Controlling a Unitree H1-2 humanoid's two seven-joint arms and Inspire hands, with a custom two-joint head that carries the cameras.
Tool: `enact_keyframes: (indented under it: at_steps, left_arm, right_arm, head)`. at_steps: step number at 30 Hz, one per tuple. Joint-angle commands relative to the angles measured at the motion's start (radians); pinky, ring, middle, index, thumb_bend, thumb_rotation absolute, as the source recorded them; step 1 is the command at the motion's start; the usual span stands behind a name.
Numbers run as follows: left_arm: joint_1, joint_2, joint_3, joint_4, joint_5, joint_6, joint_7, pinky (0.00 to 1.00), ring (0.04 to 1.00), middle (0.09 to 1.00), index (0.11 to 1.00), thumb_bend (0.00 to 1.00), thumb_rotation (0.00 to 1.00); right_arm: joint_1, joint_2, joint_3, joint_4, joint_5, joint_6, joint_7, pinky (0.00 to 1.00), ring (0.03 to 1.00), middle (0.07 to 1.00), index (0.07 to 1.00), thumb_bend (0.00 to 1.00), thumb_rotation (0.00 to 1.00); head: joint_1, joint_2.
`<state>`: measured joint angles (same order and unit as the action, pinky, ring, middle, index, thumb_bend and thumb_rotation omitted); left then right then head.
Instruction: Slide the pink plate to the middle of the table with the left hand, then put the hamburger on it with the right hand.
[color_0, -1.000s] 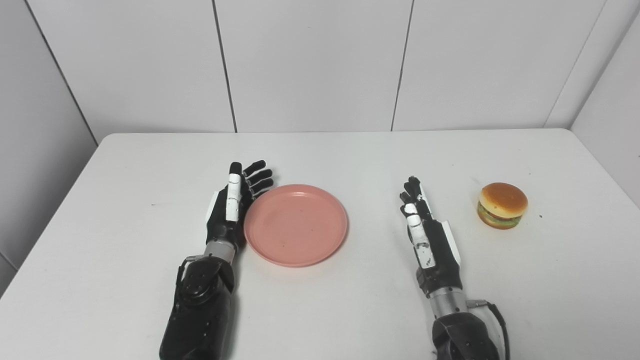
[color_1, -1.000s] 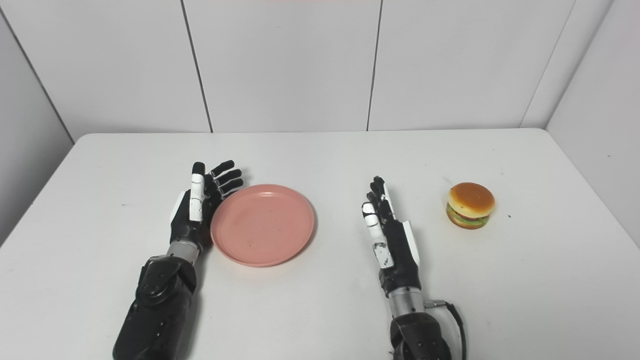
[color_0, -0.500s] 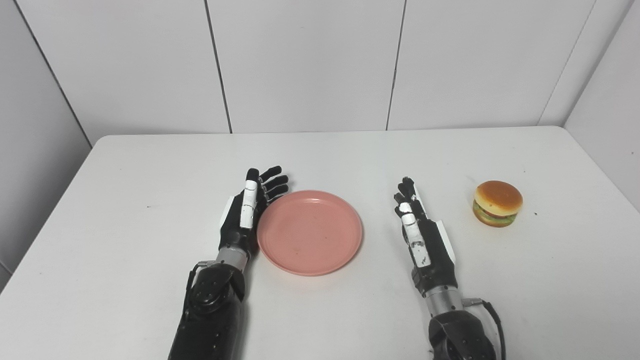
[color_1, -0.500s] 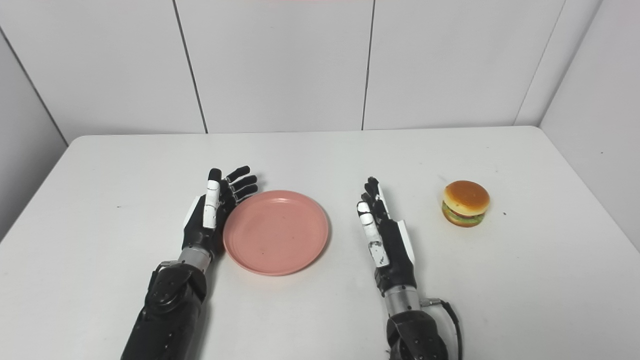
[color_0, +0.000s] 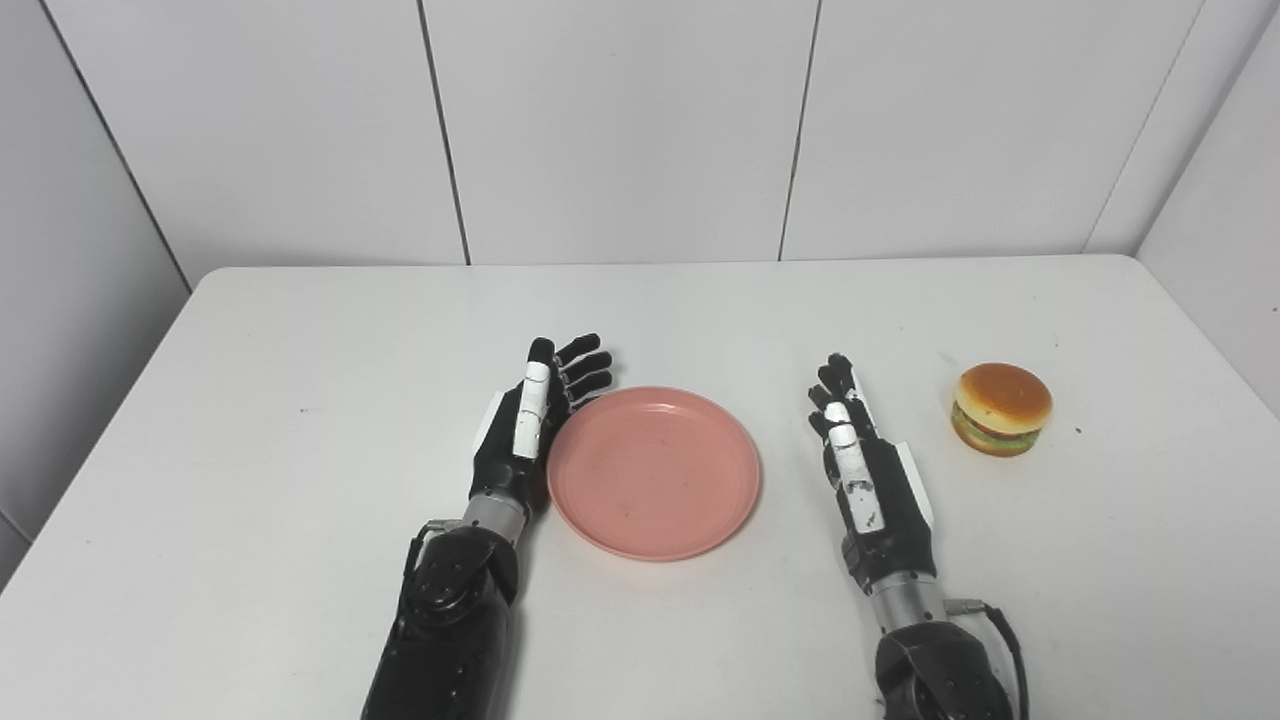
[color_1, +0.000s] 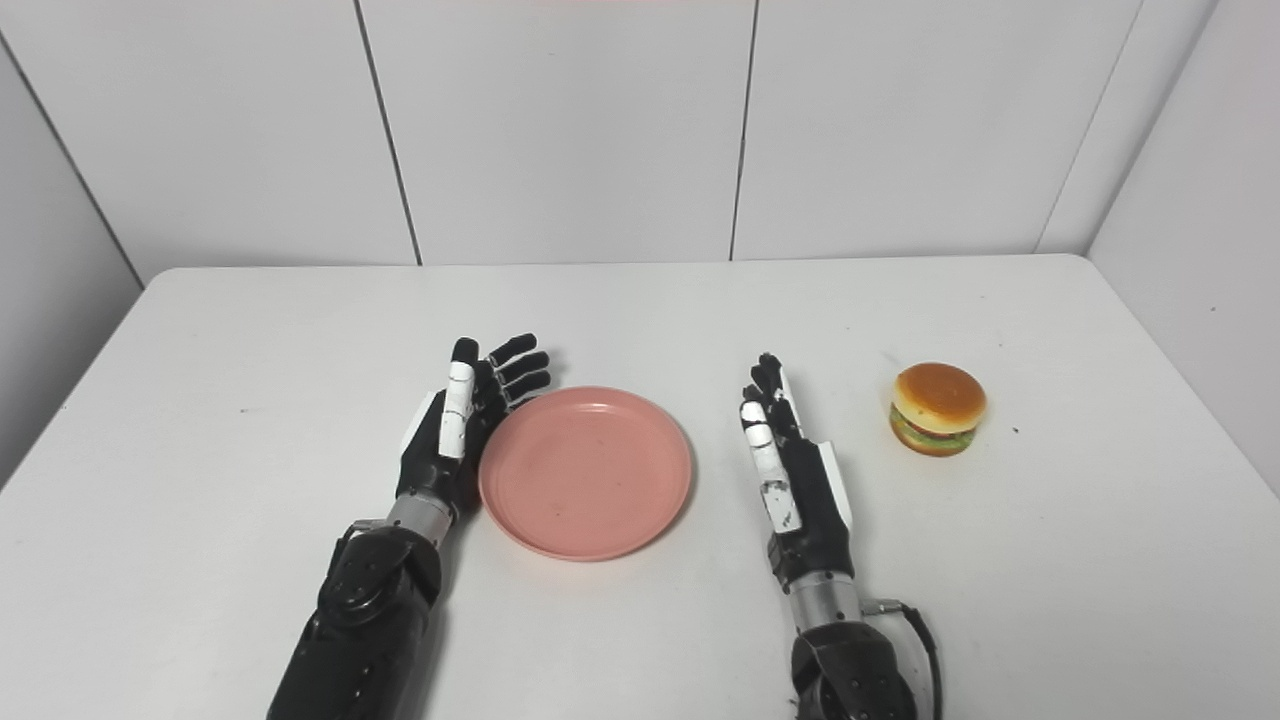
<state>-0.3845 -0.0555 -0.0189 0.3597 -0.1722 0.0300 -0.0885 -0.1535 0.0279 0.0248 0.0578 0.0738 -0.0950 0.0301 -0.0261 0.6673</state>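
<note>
White table, white panelled wall

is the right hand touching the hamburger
Apart. In the left eye view a wide strip of bare table lies between the right hand and the hamburger; the right eye view shows the same gap.

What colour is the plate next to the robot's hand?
The plate is plain pink, clearest in the left eye view.

Both black forearms run off the bottom edge; the white counter is cut at its near corners.
</note>
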Motion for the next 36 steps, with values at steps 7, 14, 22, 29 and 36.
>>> enact_keyframes:
  at_steps: [7, 14, 22, 29, 36]
  left_arm:
    - [-0.012, -0.008, -0.009, 0.001, 0.001, 0.003, -0.025, 0.81, 0.816, 0.798, 0.779, 0.86, 1.00]
    - [-0.007, -0.016, -0.013, 0.011, 0.004, -0.012, -0.026, 0.80, 0.810, 0.793, 0.772, 0.86, 1.00]
    - [-0.010, -0.023, -0.014, 0.023, 0.004, -0.021, -0.027, 0.79, 0.812, 0.792, 0.776, 0.85, 1.00]
    - [-0.016, -0.027, -0.008, 0.044, -0.001, -0.051, -0.034, 0.79, 0.807, 0.791, 0.776, 0.85, 1.00]
    - [-0.018, -0.022, -0.002, 0.056, -0.003, -0.063, -0.044, 0.80, 0.810, 0.790, 0.774, 0.86, 1.00]
  right_arm:
    - [-0.010, 0.000, 0.002, -0.028, 0.010, -0.006, 0.011, 1.00, 0.989, 0.997, 0.989, 0.56, 0.91]
    - [-0.008, -0.012, -0.004, -0.051, 0.005, 0.016, 0.007, 1.00, 0.999, 1.000, 0.999, 0.61, 0.86]
    - [-0.078, -0.103, -0.027, -0.091, -0.049, -0.030, 0.012, 0.96, 0.945, 0.962, 0.974, 0.64, 0.79]
    - [-0.151, -0.242, -0.027, -0.158, -0.170, 0.009, 0.025, 0.89, 0.921, 0.938, 0.947, 0.68, 0.76]
    - [-0.236, -0.399, -0.045, -0.199, -0.309, 0.095, 0.064, 0.86, 0.909, 0.925, 0.926, 0.73, 0.68]
  head:
    - [-0.006, 0.003]
    - [-0.022, 0.007]
    - [-0.020, 0.002]
    - [-0.032, -0.001]
    - [-0.092, -0.011]
